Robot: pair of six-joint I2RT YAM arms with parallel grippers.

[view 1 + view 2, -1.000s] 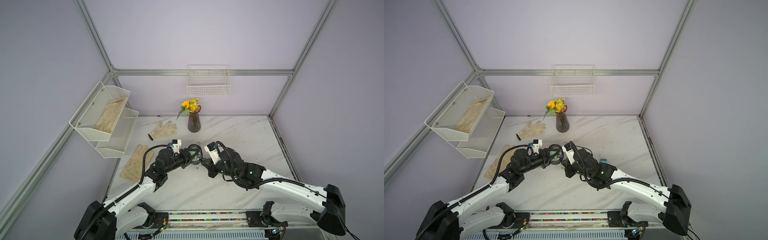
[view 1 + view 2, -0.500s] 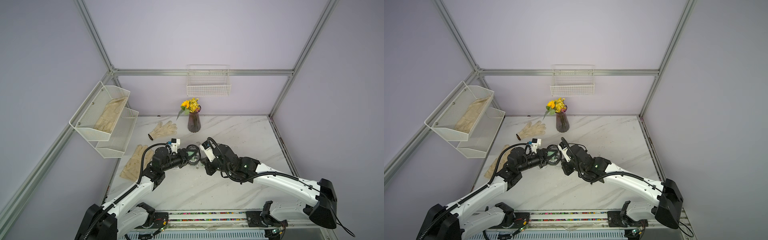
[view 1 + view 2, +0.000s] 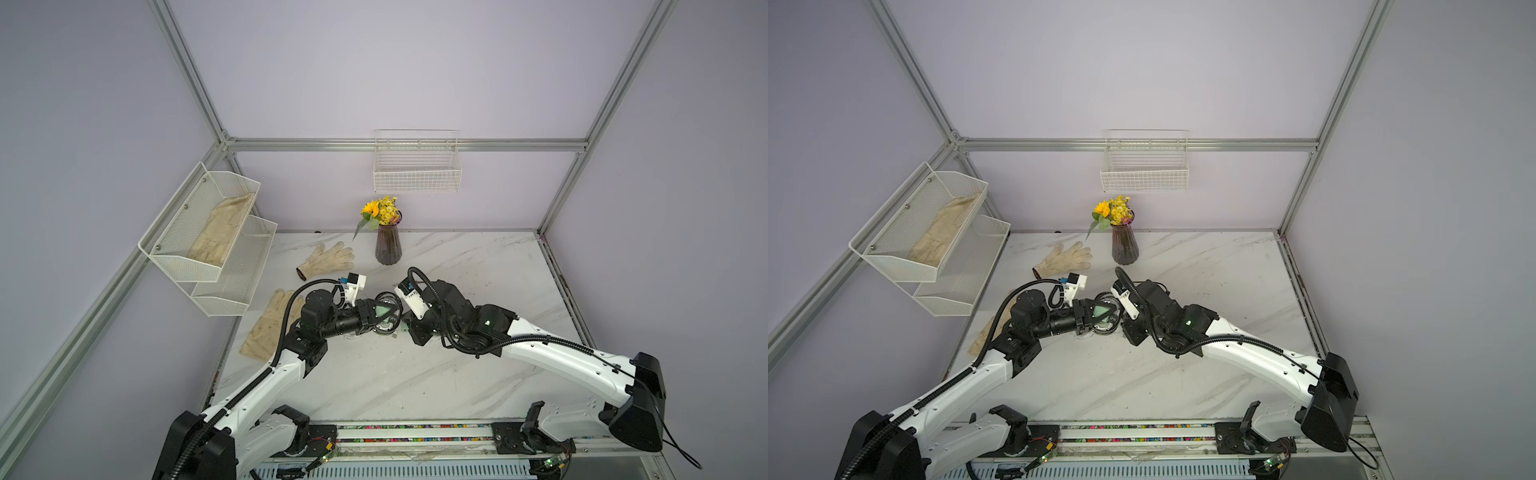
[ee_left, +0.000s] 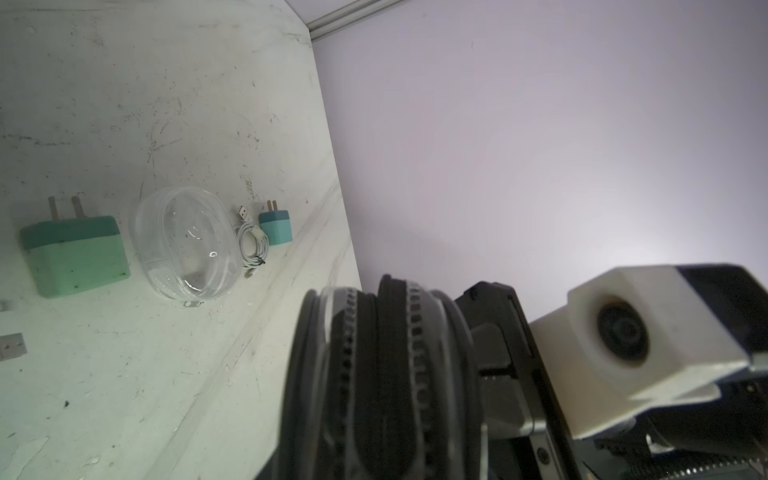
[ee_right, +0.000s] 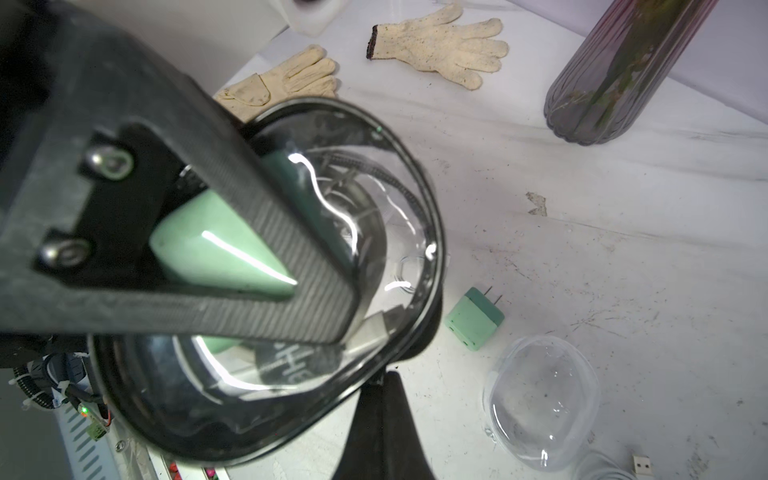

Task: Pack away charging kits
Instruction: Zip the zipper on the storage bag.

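Lavender walls and an aluminium frame close in a white marble table [image 3: 478,257], scuffed and veined with grey. Both arms meet mid-table. The left gripper [image 3: 384,311] pinches the black-rimmed case [image 5: 399,208] by its sides. In the left wrist view the case's two zip-toothed rims fill the foreground.

Through its clear wall show a packed mint-green charger [image 5: 208,245] and a metal USB plug [image 5: 374,328]. A dark disc with pale letters [image 5: 291,361] shows there too, but the plastic warps the letters too much to read them. The right gripper [image 5: 347,329] has its ribbed fingers pressed together at the tips, pinching nothing I can make out. It sits right at the case's mouth, and I cannot tell whether it touches.

Close by, a row lies on the marble:
- a loose mint-green charger [image 4: 75,253], prongs out;
- a plain clear case [image 4: 187,245] just beside it;
- a coiled white cable [image 4: 251,243];
- a light blue charger [image 4: 275,227] against the coil.

No brand shows on any of them.

One cream glove [image 3: 328,259] lies near the dark ribbed vase [image 3: 387,245] of yellow flowers [image 3: 380,210]. A second glove [image 3: 270,324] lies at the table's left edge, partly under the left arm. A third glove [image 3: 222,230] rests in the upper tier of a white mesh rack [image 3: 174,257] on the left wall. A wire basket [image 3: 417,183] hangs on the back wall.
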